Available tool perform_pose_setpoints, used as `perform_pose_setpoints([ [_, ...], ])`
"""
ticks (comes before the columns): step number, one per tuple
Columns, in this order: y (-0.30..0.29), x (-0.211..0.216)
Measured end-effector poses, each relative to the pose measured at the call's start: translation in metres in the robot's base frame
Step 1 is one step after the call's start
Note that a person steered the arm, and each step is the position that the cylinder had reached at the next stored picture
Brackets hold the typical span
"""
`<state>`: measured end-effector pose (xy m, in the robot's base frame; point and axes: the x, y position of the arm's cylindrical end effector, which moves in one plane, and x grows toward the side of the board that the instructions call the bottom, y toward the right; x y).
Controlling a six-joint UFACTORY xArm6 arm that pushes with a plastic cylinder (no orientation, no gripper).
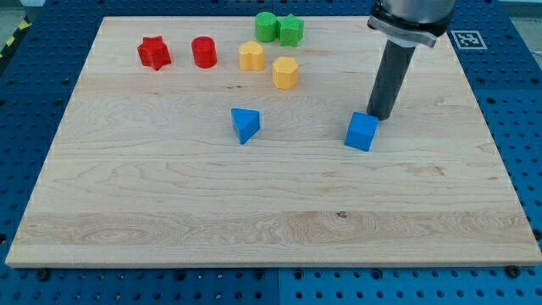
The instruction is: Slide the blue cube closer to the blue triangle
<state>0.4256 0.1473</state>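
Note:
The blue cube (pixel 362 131) lies on the wooden board (pixel 169 203), right of the middle. The blue triangle (pixel 245 124) lies to its left, near the board's middle, well apart from it. My tip (pixel 380 116) is the lower end of a dark rod coming down from the view's top right. It stands just above and to the right of the blue cube, touching or almost touching its upper right corner.
Near the view's top lie a red star (pixel 153 52), a red cylinder (pixel 204 52), two yellow blocks (pixel 251 56) (pixel 285 73), a green cylinder (pixel 266 26) and a green star-like block (pixel 290 30). A blue pegboard (pixel 517 102) surrounds the board.

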Motion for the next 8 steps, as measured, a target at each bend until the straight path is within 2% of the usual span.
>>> perform_pose_setpoints([
  [1,0.0,0.031],
  [4,-0.002,0.055],
  [5,-0.018,0.072],
  [7,-0.062,0.066],
  [8,-0.083,0.05],
])
